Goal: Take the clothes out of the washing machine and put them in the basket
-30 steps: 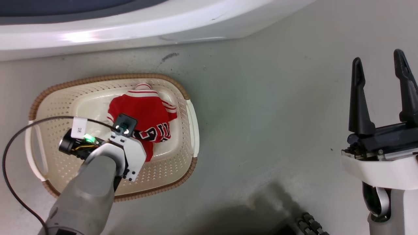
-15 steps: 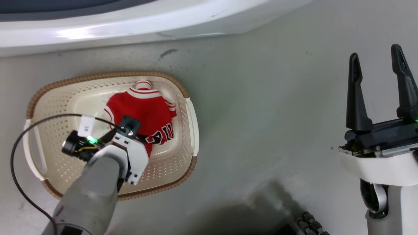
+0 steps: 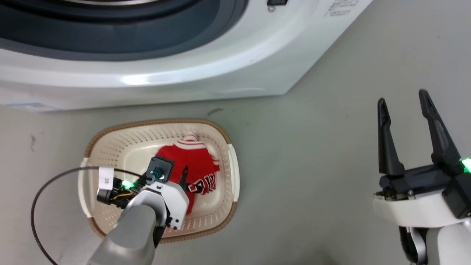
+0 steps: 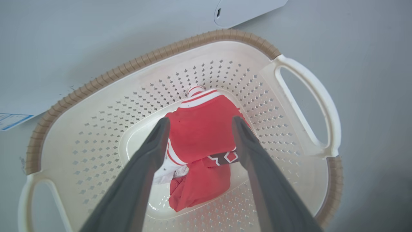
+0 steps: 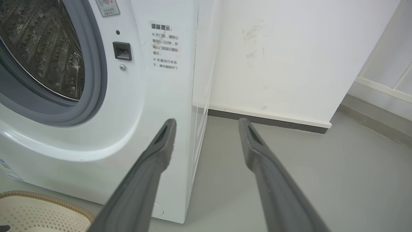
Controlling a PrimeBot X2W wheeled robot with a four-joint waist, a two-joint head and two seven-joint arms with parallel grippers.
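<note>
The left pincer [image 4: 200, 120] hangs spread apart over the clothes [image 4: 200, 185] lying in the basket [image 4: 128, 68]; best lift it straight up, clear of the rim, so no fabric snags.

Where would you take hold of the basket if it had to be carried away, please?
By the cream loop handle at the basket's short end, coming from above. Its long open slot lets one finger pass through while the other closes outside the thin bar; the sloping perforated walls likely offer a poorer hold.
</note>
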